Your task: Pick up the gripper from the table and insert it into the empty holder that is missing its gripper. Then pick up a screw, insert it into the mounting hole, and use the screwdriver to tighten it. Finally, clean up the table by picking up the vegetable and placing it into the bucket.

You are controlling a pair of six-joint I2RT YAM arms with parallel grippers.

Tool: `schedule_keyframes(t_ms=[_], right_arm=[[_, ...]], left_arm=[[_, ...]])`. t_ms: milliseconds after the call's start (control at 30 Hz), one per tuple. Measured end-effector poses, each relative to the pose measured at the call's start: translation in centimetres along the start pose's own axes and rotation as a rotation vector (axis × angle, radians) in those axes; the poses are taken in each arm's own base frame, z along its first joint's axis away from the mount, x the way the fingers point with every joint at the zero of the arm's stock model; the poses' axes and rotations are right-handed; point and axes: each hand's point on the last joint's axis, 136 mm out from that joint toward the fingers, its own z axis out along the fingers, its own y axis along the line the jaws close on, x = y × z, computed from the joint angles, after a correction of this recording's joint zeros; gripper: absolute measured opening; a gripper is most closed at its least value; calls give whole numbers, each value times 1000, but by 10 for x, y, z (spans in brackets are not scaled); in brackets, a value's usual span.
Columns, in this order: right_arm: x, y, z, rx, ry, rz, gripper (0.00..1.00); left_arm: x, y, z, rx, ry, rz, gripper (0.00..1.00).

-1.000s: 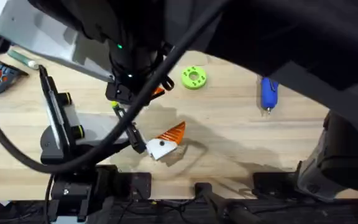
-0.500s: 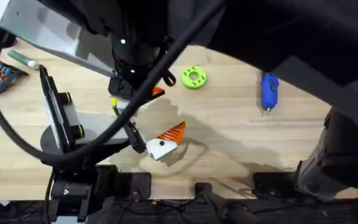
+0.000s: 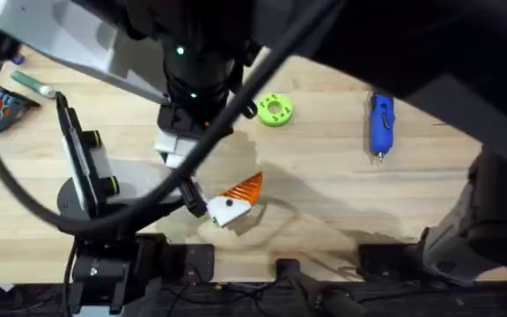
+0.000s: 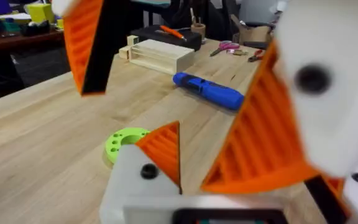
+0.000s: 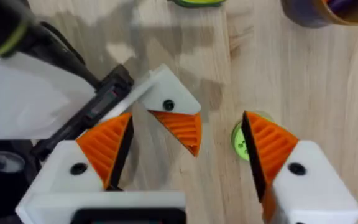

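Since the frame a second ago my right arm's wrist has slid farther from the bases, toward the disc (image 3: pixel 275 109). The orange sliver that showed beside the wrist is now covered, and a white finger (image 3: pixel 176 141) shows under it. The disc, the screwdriver (image 3: pixel 381 123) and the left gripper (image 3: pixel 246 187) have not moved. The left gripper's white and orange finger sits on the bases' side of the disc and slightly to its left. Its long axis runs diagonally, with the orange tip aimed up toward the disc and the white part at the end nearer the bases. The screwdriver lies well to the right of the disc, its long axis running away from the bases and its metal tip toward them. The left gripper (image 4: pixel 148 118) is spread wide, and a finger of the right gripper shows between its fingers. The right gripper (image 5: pixel 187 118) is also spread, hanging above the left gripper's finger with the disc just past one finger. The bucket (image 5: pixel 319 14) stands beyond the disc in the right wrist view; I can't tell what is in it. A wooden box (image 4: pixel 160 56) sits beyond the disc in the left wrist view, its inside hidden from me.
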Motion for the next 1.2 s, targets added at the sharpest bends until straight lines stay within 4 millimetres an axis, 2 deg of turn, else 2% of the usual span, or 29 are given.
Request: schedule_keyframes(t_ms=[233, 333, 367, 533, 700, 833, 1100, 1200], right_arm=[[-2, -1, -40, 27, -89, 31, 992], [2, -10, -56, 44, -122, 81, 993], [6, -20, -66, 58, -140, 139, 992], [15, -35, -67, 73, -143, 219, 993], [35, -42, -56, 85, -138, 292, 993], [58, -48, -53, 105, -171, 372, 993], [136, -81, -75, 217, -281, 682, 993], [166, -88, -77, 258, -303, 812, 993]], left_arm=[[0, 0, 0, 0, 0, 0, 985], [0, 0, 0, 0, 0, 0, 985], [0, 0, 0, 0, 0, 0, 985], [0, 0, 0, 0, 0, 0, 985], [0, 0, 0, 0, 0, 0, 985], [0, 0, 0, 0, 0, 0, 985], [0, 0, 0, 0, 0, 0, 985], [0, 0, 0, 0, 0, 0, 985]])
